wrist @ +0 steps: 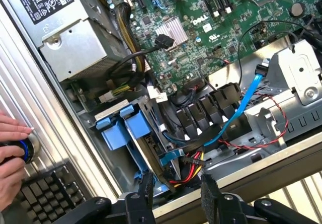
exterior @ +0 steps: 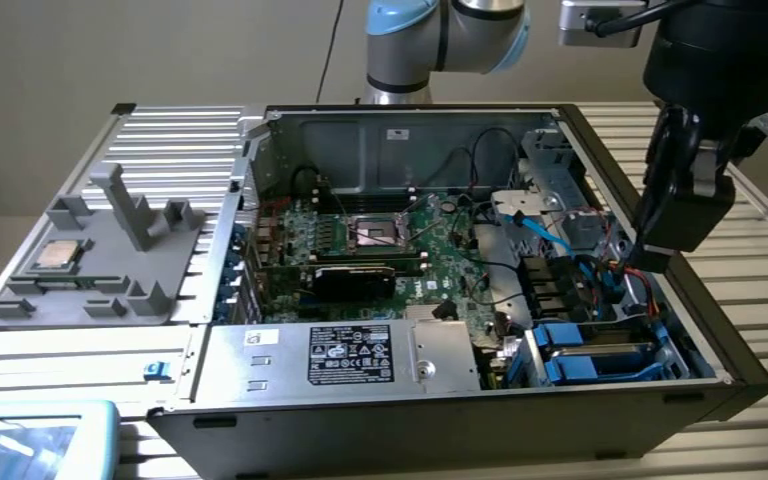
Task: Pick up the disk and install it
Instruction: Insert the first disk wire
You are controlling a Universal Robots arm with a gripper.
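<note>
Down in the near corner of the open computer case (exterior: 424, 415), on the exterior view's right, the disk (exterior: 600, 350) lies low in its drive bay (exterior: 688, 368), a strip of silver-grey metal showing between the bright blue parts of its carrier. The gripper (exterior: 654, 262) hangs above the case's right-hand wall, farther back and higher than the disk and well apart from it. From the gripper, then, the disk lies downward, toward the near wall and a little to the exterior view's left. The disk's long axis seems to run across the scene, alongside the near wall, though the bay frame and the blue tabs hide enough that I would not swear to it. This is the only arm on the rig, so the reach is its own. Seen from the wrist, the two black fingers (wrist: 146, 186) stand well apart with nothing between them; the jaws are spread and bare, touching neither the disk nor the case wall below them. A blue cable (wrist: 241, 108) and a bundle of red and yellow wires (wrist: 188, 169) run just beside the bay, between the disk and the wall under the gripper, and to my eye they crowd that side of the carrier. Outside the case, a person's hand (wrist: 10, 148) rests on a small knob beside a keyboard (wrist: 45, 194).
</note>
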